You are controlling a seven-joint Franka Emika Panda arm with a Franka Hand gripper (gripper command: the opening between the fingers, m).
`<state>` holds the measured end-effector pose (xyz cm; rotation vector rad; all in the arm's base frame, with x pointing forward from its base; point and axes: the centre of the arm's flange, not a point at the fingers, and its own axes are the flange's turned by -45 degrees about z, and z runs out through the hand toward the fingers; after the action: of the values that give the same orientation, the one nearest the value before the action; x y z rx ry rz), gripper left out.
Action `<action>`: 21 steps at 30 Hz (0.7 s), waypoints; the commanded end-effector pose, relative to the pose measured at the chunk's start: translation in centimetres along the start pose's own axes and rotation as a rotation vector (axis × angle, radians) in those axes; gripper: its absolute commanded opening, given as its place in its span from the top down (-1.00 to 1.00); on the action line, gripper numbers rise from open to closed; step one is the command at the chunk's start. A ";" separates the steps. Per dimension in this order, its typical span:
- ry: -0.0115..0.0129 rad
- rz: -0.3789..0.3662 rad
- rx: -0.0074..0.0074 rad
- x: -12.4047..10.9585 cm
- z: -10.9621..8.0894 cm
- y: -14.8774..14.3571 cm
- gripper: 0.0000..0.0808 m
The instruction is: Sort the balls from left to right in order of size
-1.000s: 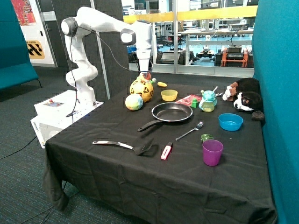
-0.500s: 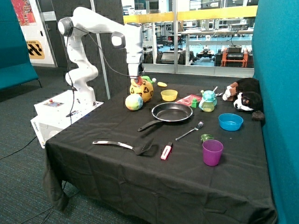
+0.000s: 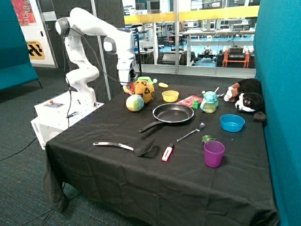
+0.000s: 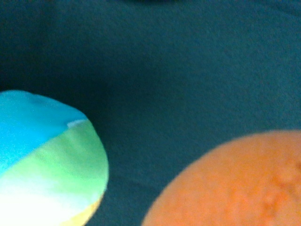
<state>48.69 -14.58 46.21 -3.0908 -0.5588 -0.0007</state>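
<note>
Balls sit together toward the far side of the black-draped table (image 3: 94, 165), close to the robot's base. Biggest of the things here after the table is the white arm (image 3: 89, 37), bent over that corner. The frying pan (image 3: 173, 113) lies mid-table with its handle pointing toward the near edge, and a stuffed dog (image 3: 244, 96) leans at the far end. Among the three balls, the yellow football (image 3: 145, 90) with black markings is largest; the pastel ball (image 3: 135, 103) rests on the cloth just in front of it, near the pan's rim. The small orange ball (image 3: 128, 87) is up at the gripper (image 3: 127, 84), beside the football on the arm's side and above the cloth. The wrist view shows the orange ball (image 4: 230, 183) filling one corner right under the camera, with the pastel ball (image 4: 47, 160) nearby on the dark cloth, so the gripper appears to be clamped on the orange ball, though its fingers are hidden. Smaller things: a blue bowl (image 3: 232, 123), yellow bowl (image 3: 170, 96), purple cup (image 3: 214, 153), spatula (image 3: 124, 147) and fork (image 3: 190, 132).
</note>
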 end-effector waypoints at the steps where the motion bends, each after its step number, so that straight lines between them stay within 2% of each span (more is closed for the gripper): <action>1: -0.0006 0.018 -0.0006 -2.2 1.5 1.9 1.00; 8: -0.0006 0.025 -0.0006 -3.9 3.9 1.9 1.00; 21: -0.0006 0.019 -0.0006 -4.9 6.1 1.6 1.00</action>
<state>45.43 -17.39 41.90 -3.0965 -0.5282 -0.0009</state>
